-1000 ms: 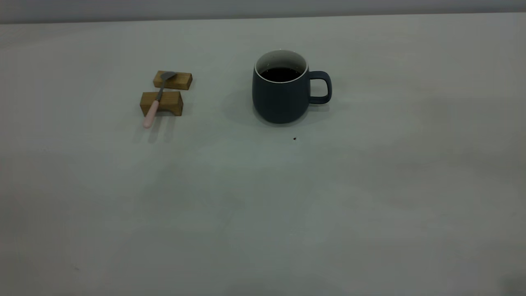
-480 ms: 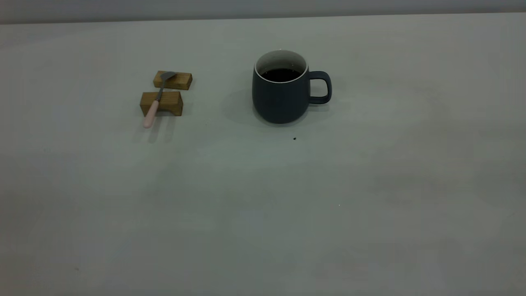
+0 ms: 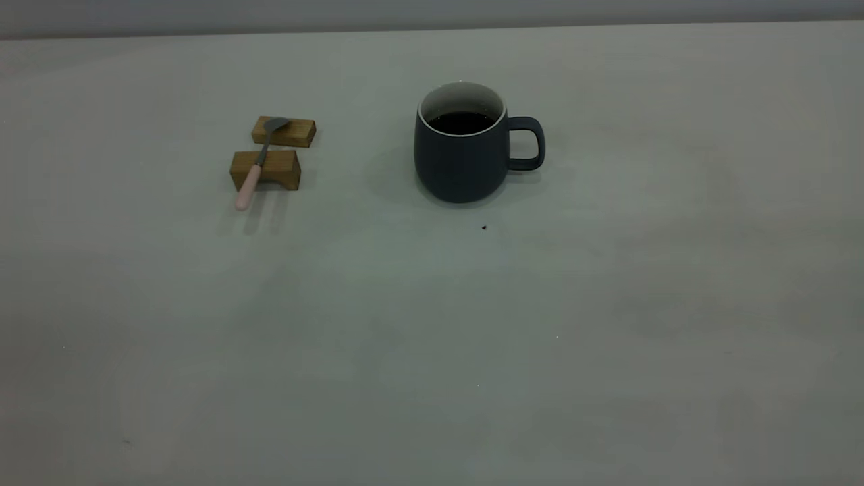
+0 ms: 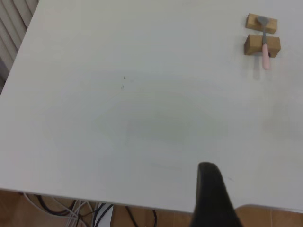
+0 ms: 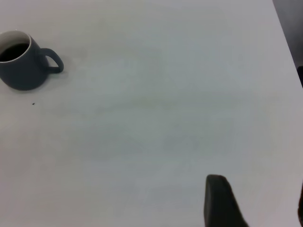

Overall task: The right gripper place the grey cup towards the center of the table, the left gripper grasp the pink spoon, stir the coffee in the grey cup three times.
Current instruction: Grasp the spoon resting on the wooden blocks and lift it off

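Note:
The grey cup [image 3: 461, 162] stands upright on the table [image 3: 432, 337], right of the middle toward the back, its handle pointing right. Dark coffee [image 3: 461, 122] fills it partway. The pink spoon [image 3: 251, 177] lies across two wooden blocks to the cup's left, pink handle toward the near side. Neither gripper shows in the exterior view. In the left wrist view the spoon [image 4: 265, 52] is far from my left gripper [image 4: 258, 189], which is open over the table's edge with one finger [image 4: 210, 194] showing. My right gripper [image 5: 259, 194] is open and empty, far from the cup [image 5: 21, 71].
Two brown wooden blocks [image 3: 283, 131] [image 3: 273, 170] carry the spoon. A tiny dark speck [image 3: 483, 227] lies just in front of the cup. The left wrist view shows the table's edge, with cables [image 4: 71, 208] below it.
The cup and the spoon have not moved. Only faint shadows on the near part of the table have shifted.

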Tool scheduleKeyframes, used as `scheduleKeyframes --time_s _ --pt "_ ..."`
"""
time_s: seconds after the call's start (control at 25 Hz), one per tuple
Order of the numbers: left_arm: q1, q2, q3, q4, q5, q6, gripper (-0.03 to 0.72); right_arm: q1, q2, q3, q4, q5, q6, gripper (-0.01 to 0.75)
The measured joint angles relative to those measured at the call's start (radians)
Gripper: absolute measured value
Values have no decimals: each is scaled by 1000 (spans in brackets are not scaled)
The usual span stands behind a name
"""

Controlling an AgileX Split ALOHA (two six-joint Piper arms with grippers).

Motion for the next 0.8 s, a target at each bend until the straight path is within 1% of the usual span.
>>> scheduleKeyframes --time_s 0.8 --pt "0 11 0 1 -23 0 529 0 -1 0 0 1 -2 429"
